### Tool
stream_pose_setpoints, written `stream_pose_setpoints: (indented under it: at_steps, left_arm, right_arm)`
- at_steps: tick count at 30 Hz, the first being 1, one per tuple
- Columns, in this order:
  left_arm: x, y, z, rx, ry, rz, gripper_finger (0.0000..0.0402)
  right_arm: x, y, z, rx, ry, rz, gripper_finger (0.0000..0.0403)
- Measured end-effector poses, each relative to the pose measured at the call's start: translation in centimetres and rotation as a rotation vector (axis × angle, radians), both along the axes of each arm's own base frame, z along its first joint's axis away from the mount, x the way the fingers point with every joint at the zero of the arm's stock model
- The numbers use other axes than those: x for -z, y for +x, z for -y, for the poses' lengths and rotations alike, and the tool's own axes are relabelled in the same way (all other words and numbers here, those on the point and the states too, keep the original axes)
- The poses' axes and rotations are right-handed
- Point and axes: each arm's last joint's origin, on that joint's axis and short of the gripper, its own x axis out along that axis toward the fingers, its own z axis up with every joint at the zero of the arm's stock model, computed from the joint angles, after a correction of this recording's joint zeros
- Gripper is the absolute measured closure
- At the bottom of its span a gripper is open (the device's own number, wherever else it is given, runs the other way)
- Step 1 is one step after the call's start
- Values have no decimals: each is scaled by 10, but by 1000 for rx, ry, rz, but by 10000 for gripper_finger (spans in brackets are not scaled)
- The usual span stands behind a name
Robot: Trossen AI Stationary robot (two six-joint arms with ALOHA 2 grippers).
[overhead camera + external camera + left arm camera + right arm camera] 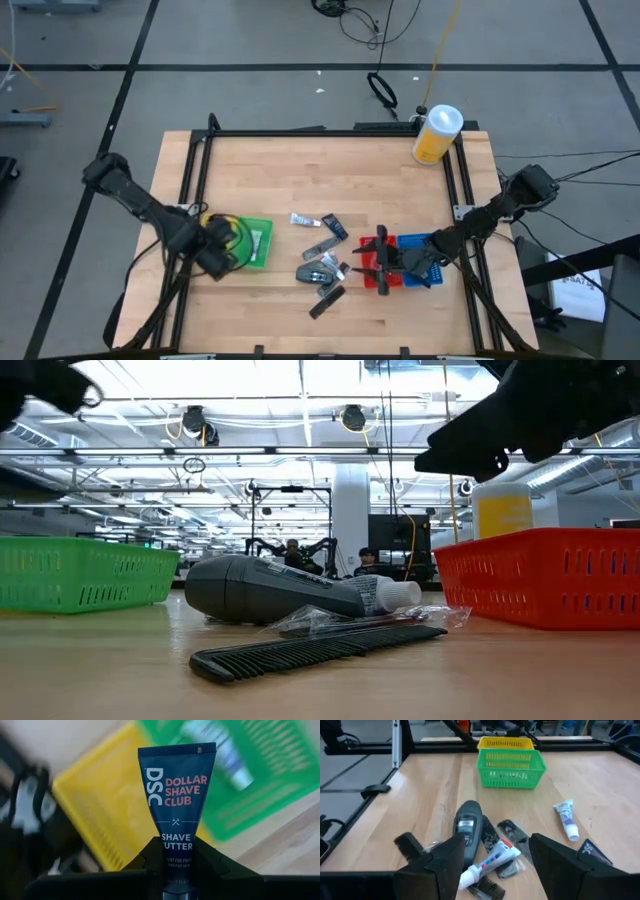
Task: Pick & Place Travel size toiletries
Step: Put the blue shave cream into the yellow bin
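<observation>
Overhead, a wooden table [300, 180] fills the middle of the frame, with an arm at either side. At lower left, the left gripper [222, 250] sits over the yellow bin [226, 232], just beside the green bin [259, 243]. Its wrist view shows the fingers clamped on the lower end of a dark blue Dollar Shave Club shave butter tube [177, 800], which stands up between them at the centre of that frame, the yellow and green bins blurred behind it.

At lower right, the right gripper [384, 262] hovers over the red bin [372, 268], which touches a blue bin [414, 243]. Its fingers are spread apart with nothing between them.

Loose toiletries lie between the two grippers in the lower centre: a white tube [306, 219], a dark packet [336, 227], a dark grey bottle [317, 271] and a black comb [326, 302]. A yellow canister with a white lid [437, 134] stands at the table's upper right corner.
</observation>
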Motion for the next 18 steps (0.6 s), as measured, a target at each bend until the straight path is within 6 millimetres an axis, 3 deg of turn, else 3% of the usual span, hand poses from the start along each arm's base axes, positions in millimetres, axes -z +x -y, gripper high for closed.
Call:
stream_pose_setpoints:
  at_steps: [8,13,18]
  left_arm:
    - [33,-25,9,-137,-13,-114,341]
    - [56,-29,7,-165,-54,-105,341]
    - [59,-27,6,-184,-64,-88,341]
  right_arm:
    - [0,-4,-3,-9,-15,-26,188]
    - [-5,-6,-3,-14,-7,-12,188]
    - [-5,-6,-3,-14,-6,-11,188]
